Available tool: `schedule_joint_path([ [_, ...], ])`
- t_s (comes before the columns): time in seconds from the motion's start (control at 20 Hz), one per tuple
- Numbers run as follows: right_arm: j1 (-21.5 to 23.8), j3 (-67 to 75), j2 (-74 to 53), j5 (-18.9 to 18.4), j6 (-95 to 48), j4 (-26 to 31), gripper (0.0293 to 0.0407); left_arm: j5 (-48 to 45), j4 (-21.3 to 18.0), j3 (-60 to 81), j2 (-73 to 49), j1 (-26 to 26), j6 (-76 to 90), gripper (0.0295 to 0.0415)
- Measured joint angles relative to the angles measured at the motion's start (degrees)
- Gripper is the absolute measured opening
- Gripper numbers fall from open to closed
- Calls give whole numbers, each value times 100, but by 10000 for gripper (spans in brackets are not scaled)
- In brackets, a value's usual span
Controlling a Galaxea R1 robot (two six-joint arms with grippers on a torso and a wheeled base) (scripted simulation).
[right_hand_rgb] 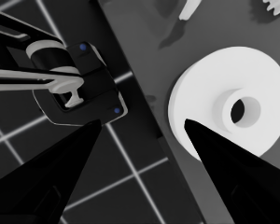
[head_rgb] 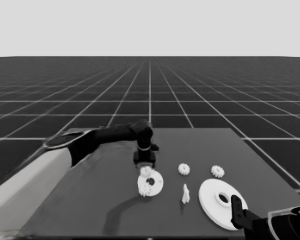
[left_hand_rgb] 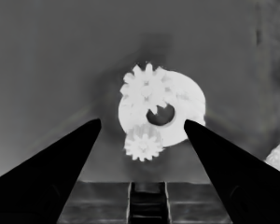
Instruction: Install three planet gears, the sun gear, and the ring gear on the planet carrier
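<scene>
The left claw (head_rgb: 145, 161) hangs just above the smaller round part (head_rgb: 150, 183), wide open and holding nothing. Two gears (left_hand_rgb: 143, 142) already sit on that part (one at its rim, one beside its hole). Two more gears (head_rgb: 184, 169) lie on the desk (head_rgb: 90, 200), right of this claw. The right claw (right_hand_rgb: 140, 122), open and empty, waits beside the larger round part (head_rgb: 210, 200).

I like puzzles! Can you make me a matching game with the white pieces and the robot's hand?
Things:
1. larger round part
2. smaller round part
3. thin white piece
4. left gripper

Places:
A. between the two round parts
B. over the smaller round part
C. has two gears on it
D. by the right arm's corner

Pairs: 1-D, 2-C, 3-A, 4-B
</scene>
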Motion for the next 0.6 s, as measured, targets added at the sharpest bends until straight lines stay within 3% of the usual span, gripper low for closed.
schedule_joint_path([
  [0.05,0,0,0,0,0,0,385,167,-469,236,-66,-606,-147,385],
  [0.15,0,0,0,0,0,0,385,275,-937,163,-28,-1163,-107,385],
  [0.45,0,0,0,0,0,0,385,334,-1169,17,24,-1401,-18,385],
  [0.5,0,0,0,0,0,0,385,-1741,-363,2663,-1487,-1627,2741,410],
  [0.55,0,0,0,0,0,0,385,-3025,124,4891,-3761,-1826,5282,415],
  [0.6,0,0,0,0,0,0,385,-3772,414,6179,-5342,-1946,6822,400],
])
